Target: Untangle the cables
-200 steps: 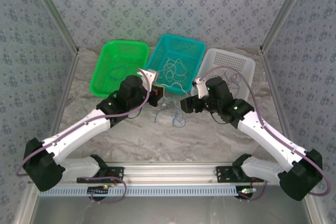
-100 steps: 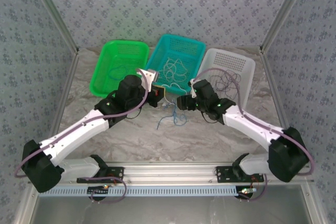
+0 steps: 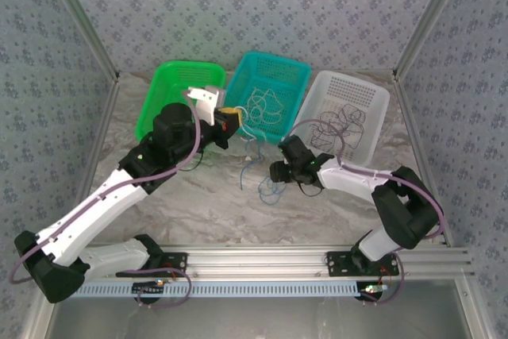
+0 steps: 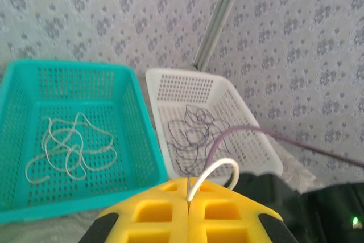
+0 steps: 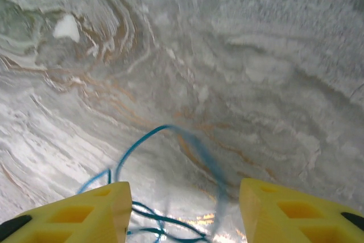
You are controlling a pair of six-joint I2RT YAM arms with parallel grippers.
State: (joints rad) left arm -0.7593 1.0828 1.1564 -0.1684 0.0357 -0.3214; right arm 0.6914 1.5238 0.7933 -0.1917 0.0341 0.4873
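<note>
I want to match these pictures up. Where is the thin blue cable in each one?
Top external view: the thin blue cable lies in loose loops mid-table, beside the right end effector.
Right wrist view: it curves low in the middle, between the yellow fingers.
Left wrist view: this camera faces the teal plastic basket instead.
Shared landmark: the grey marbled table under the cable.

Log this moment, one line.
left pincer shut on white cable | right pincer open over blue cable on table | teal basket: white cables | white basket: dark cables
</note>
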